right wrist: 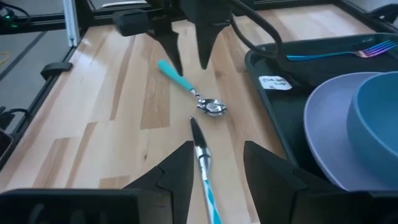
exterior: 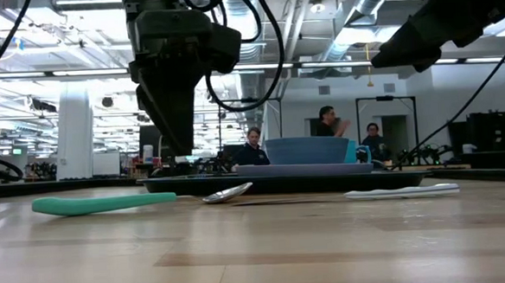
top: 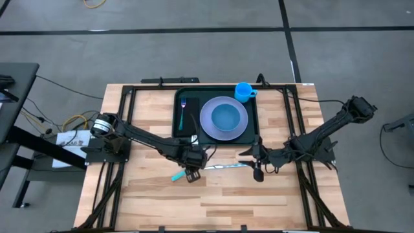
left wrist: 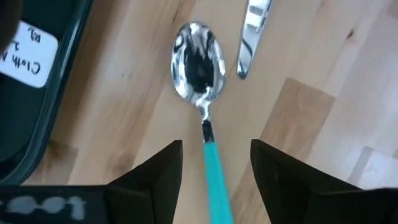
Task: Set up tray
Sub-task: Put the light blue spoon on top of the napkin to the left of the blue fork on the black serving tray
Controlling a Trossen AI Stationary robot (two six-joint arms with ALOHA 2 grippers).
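Note:
The dark green tray (top: 255,129) lies at the table's far middle and carries a lavender plate (top: 206,120) with a blue bowl (top: 225,116), a blue-handled fork (top: 183,111) and a blue cup (top: 244,91). A teal-handled spoon (left wrist: 198,59) lies flat on the wood in front of the tray. My left gripper (left wrist: 216,146) points down over the spoon's handle (left wrist: 214,180), open, one finger on either side and clear of it. A knife (right wrist: 200,149) lies flat on the table to the spoon's right. My right gripper (right wrist: 217,146) hangs open above the knife.
Bare wood lies in front of the spoon (exterior: 108,202) and the knife (exterior: 402,191), toward the near edge. A white label (left wrist: 28,53) sits on the tray's near left corner. People stand in the room beyond the table (exterior: 329,120).

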